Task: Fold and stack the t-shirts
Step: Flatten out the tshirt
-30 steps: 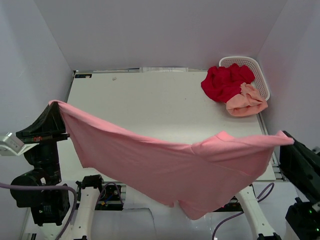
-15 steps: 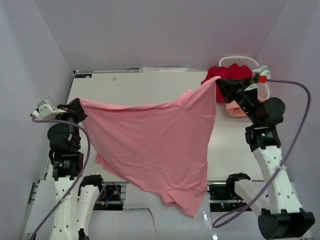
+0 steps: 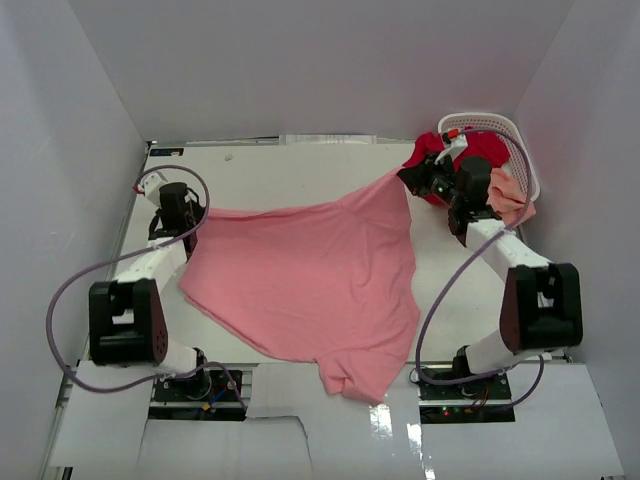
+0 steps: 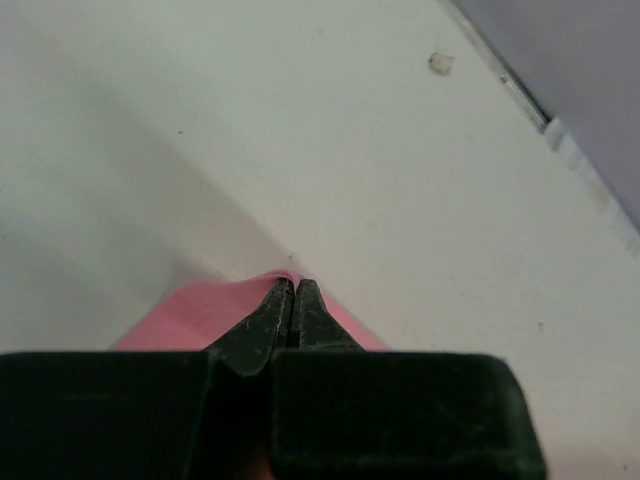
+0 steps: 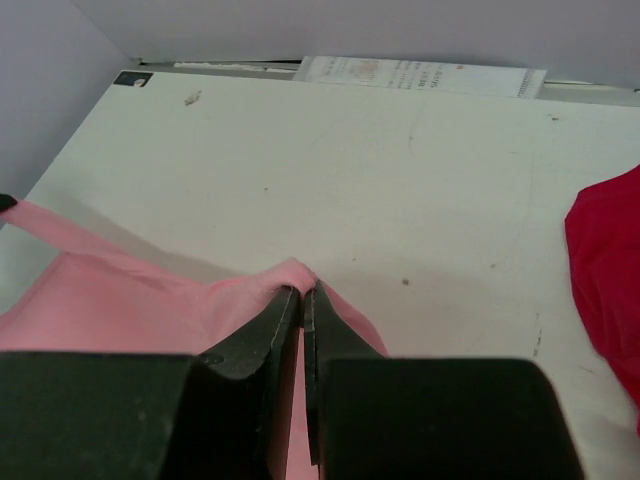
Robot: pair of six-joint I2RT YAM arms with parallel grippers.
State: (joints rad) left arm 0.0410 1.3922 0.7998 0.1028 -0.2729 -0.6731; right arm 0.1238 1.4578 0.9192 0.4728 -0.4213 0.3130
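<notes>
The pink t-shirt (image 3: 310,280) lies spread across the middle of the table, its lower end hanging over the near edge. My left gripper (image 3: 190,212) is shut on the shirt's left corner (image 4: 215,305), low over the table. My right gripper (image 3: 412,176) is shut on the shirt's far right corner (image 5: 290,275). The deep red t-shirt (image 3: 450,165) is crumpled at the back right, and its edge shows as red cloth (image 5: 605,260) in the right wrist view. The peach t-shirt (image 3: 505,195) lies bunched beside it.
A white perforated basket (image 3: 505,130) stands in the back right corner behind the red and peach shirts. White walls close in the table on three sides. A printed sheet (image 5: 420,75) lies along the far edge.
Both arms have swung forward and down from the near edge, carrying the pink shirt out of the air and laying it over the table. Both grips have stayed shut on its corners.
</notes>
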